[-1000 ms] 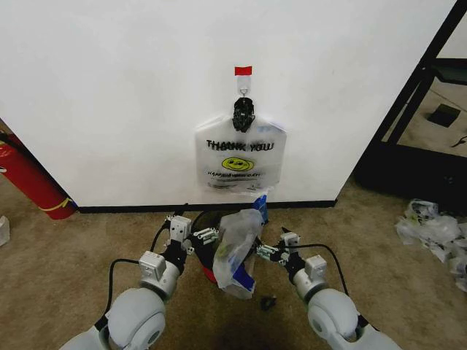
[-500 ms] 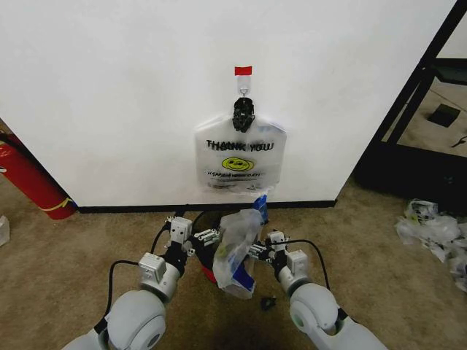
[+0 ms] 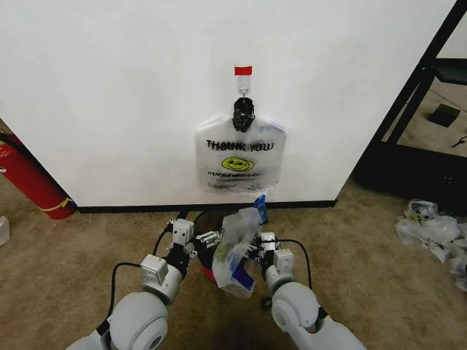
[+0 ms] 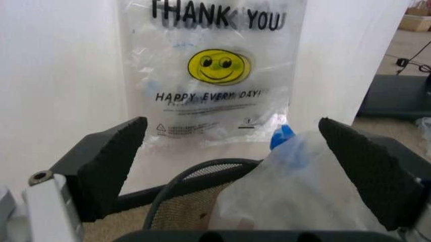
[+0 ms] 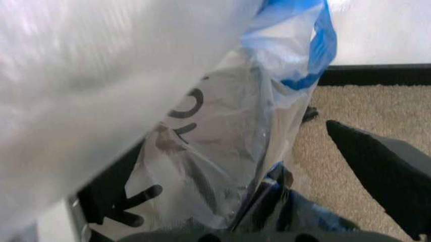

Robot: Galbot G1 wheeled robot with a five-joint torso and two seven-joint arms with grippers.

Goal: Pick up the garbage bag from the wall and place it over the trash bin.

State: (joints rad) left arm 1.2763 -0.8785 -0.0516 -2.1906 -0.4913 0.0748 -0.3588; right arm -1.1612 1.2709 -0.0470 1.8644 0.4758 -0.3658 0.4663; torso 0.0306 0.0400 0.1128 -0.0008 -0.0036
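A garbage bag (image 3: 238,156) printed "THANK YOU" with a yellow smiley hangs from the hook (image 3: 244,91) on the white wall (image 3: 109,87), under red tape (image 3: 243,70); the left wrist view shows the bag (image 4: 215,75) too. Below it, another crumpled white and blue bag (image 3: 235,246) lies over the black mesh trash bin (image 4: 178,204). My left gripper (image 3: 207,236) stands open at the bin's left side, pads (image 4: 108,161) apart around the rim. My right gripper (image 3: 252,251) is open against the draped bag (image 5: 202,151), one finger (image 5: 390,176) showing.
A red fire extinguisher (image 3: 29,179) leans at the left by the black baseboard (image 3: 131,208). A black shelf frame (image 3: 408,109) stands at the right, with a heap of clear plastic scraps (image 3: 434,226) on the carpet. A small dark piece (image 3: 267,302) lies near the bin.
My right arm has swung left, bringing its gripper up against the bag draped on the bin. The left gripper has edged slightly closer to the bin. The hanging bag is unchanged.
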